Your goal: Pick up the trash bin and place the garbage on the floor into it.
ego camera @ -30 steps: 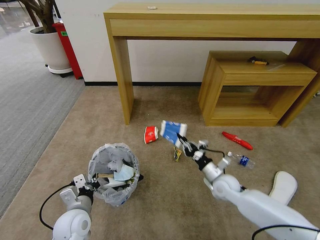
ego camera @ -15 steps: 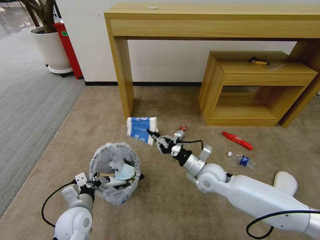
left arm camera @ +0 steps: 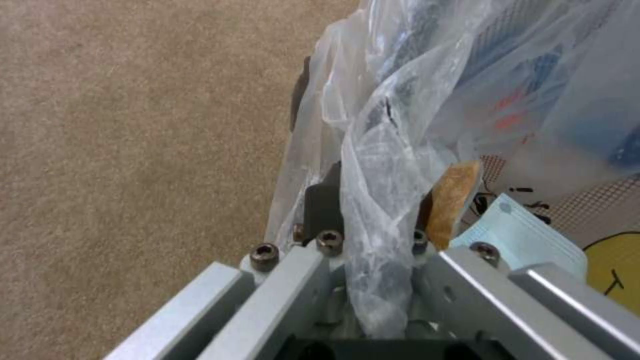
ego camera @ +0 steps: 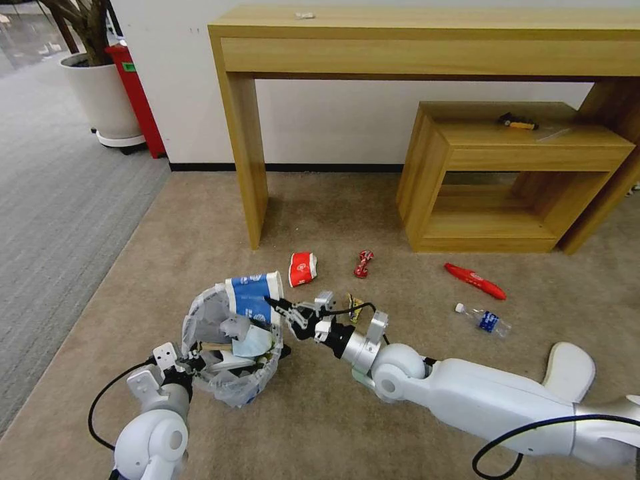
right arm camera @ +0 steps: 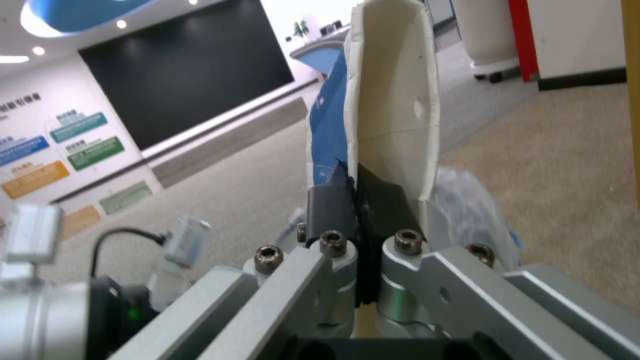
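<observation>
- The right gripper (ego camera: 275,304) is clamped on the blue-white carton (ego camera: 253,297); in the right wrist view the black pads (right arm camera: 331,207) pinch its white edge (right arm camera: 393,100) with no gap between them.
- The carton hangs tilted over the far rim of the bin (ego camera: 230,343), partly above the opening.
- The right arm reaches in from the lower right, across the carpet (ego camera: 333,427), its wrist just beside the bin.
- The left gripper (ego camera: 189,363) is closed on the near-left rim of the bin; in the left wrist view the fingers (left arm camera: 323,207) squeeze the bag (left arm camera: 380,200) and the rim between them.
- Inside the bin lie a pale-blue mask (ego camera: 250,345), white paper and a stick (the rest of the contents is too jumbled to tell apart).
- In the left wrist view the mask (left arm camera: 527,237) sits just beside the clamped rim.
- On the carpet beyond the bin lies a red cup (ego camera: 302,269) on its side, with a small red wrapper (ego camera: 363,263) near it to the right.
- A yellowish wrapper (ego camera: 354,307) lies just behind the right wrist.
- Farther right are a long red wrapper (ego camera: 475,281), a clear bottle (ego camera: 483,319) and a white slipper (ego camera: 569,371), well apart from the bin.
- A wooden table (ego camera: 427,40) and a low shelf (ego camera: 513,173) stand against the wall.
</observation>
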Robot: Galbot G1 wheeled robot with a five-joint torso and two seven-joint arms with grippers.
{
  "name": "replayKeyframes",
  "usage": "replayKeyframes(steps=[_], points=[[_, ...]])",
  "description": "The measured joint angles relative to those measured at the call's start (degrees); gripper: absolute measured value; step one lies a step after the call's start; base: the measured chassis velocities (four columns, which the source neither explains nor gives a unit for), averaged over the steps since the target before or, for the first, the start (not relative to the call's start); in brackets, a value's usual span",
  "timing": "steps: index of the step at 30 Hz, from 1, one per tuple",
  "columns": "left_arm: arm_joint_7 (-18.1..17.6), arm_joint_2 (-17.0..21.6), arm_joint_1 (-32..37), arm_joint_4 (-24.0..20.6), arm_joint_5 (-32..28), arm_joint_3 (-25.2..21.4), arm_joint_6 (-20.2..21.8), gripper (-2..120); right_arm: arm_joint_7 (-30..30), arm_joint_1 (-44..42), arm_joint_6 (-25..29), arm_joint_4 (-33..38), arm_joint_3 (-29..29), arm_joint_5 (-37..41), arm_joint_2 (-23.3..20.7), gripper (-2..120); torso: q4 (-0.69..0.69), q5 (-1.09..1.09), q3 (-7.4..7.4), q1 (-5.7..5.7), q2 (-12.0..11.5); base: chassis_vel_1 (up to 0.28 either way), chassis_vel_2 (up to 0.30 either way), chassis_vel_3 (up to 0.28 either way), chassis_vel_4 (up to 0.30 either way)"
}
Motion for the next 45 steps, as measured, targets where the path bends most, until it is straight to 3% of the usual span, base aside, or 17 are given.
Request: replayKeyframes(steps=[12, 20, 33, 36, 45], points=[[-0.03, -0.36, 0.73, -1.41, 0.02, 0.28, 0.05, 0, -0.60, -2.35, 1.01, -7.71, -0.54, -2.94, 2.61, 0, -0.01, 0.00, 0.00, 0.00, 0.00, 0.000, 0.000, 0.000, 0.000], [0.05, -0.44, 1.47, -2.18, 0.18, 0.18, 0.05, 0, -0.01, -3.28, 1.44, -9.14, -0.53, -4.39, 3.73, 0, 0.00, 0.01, 0.00, 0.00, -0.01, 0.000, 0.000, 0.000, 0.000], [0.41, -1.44, 1.64, -1.78, 1.24, 0.58, -0.28, 0, 1.46, -1.92, 0.80, -7.42, -0.52, -4.49, 4.52, 45, 0.01, 0.02, -0.01, 0.01, 0.00, 0.000, 0.000, 0.000, 0.000], [0.48, -1.27, 1.62, -1.22, 1.34, 0.48, -0.38, 0, 2.10, -2.04, 0.69, -6.01, 2.40, -4.16, 3.84, 62, 0.01, 0.02, -0.01, 0.00, 0.00, 0.000, 0.000, 0.000, 0.000], [0.68, -0.76, 1.39, -0.27, 1.54, 0.40, -0.67, 0, 7.60, -3.38, 1.27, -3.73, 10.69, -2.70, 1.56, 88, 0.02, 0.02, -0.01, 0.00, 0.00, 0.000, 0.000, 0.000, 0.000]])
